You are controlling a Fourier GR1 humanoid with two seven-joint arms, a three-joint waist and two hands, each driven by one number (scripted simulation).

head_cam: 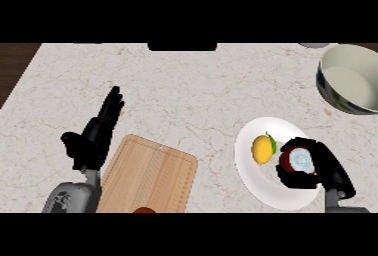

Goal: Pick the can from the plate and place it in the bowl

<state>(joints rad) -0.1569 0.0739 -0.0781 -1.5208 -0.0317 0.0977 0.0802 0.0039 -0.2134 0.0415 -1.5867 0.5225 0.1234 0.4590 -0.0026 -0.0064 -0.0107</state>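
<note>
Two hands show over a marble counter (192,90). The right hand (328,172) curls its fingers round the can (300,161), which is at the right side of the white plate (258,131), just beside a yellow fruit (262,148). The bowl (328,95) stands well apart at the far right corner. The left hand (92,140) rests open, fingers straight, beside a wooden board (148,175).
</note>
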